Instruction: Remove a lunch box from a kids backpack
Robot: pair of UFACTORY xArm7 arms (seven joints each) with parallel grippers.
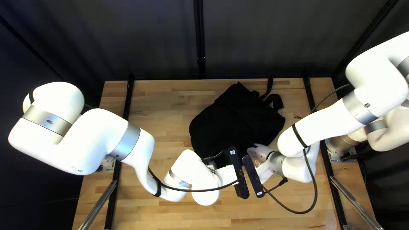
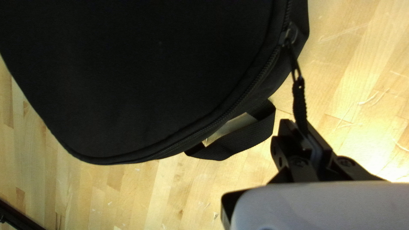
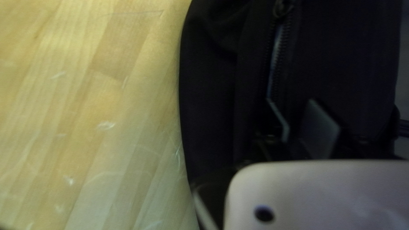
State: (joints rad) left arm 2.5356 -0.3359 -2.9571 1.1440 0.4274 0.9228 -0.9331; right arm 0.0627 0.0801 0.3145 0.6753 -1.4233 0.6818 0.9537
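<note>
In the top left view, your right arm (image 1: 328, 124) leaves the frame between two and three o'clock. It and your left arm (image 1: 123, 142) hide the backpack's (image 1: 236, 119) six-o'clock end. The right wrist view blurs its zip (image 3: 277, 64).

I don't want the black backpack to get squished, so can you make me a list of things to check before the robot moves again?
1. Backpack lying on the table: ok.
2. Left tool shut on the zipper pull: ok.
3. Zipper pull joined to its slider: ok.
4. Strap loop out of the left tool's grip: ok, it's off to the side.
5. Right tool gripping the backpack: cannot tell, its fingers are set to shut but the view is blurred.
6. Lunch box inside: cannot tell, none shows.
</note>
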